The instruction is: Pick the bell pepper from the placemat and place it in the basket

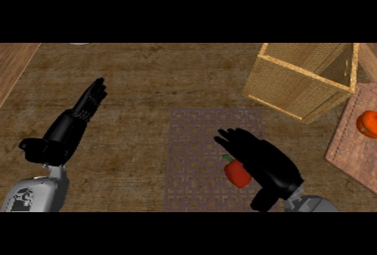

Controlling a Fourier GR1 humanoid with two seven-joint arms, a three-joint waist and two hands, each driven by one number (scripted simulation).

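While the right hand (259,160) hovers with fingers (234,139) straight and holding nothing, the red bell pepper (237,173) lies on the placemat (197,149) beside its palm. Probably light, smooth, slippery: grasp across its body. The left hand (77,119) rests open.

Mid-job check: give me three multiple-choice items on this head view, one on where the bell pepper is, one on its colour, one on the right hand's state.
1. Where is the bell pepper?
A. in the basket
B. on the placemat
C. on the bare counter

2. What colour is it?
A. red
B. yellow
C. purple

3. How is the right hand?
A. resting far left
B. curled inside the basket
C. open beside the pepper

Key: 1 B, it lies on the placemat, with the basket standing apart. 2 A, red body, green stem. 3 C, its fingers are straight, right next to the pepper.
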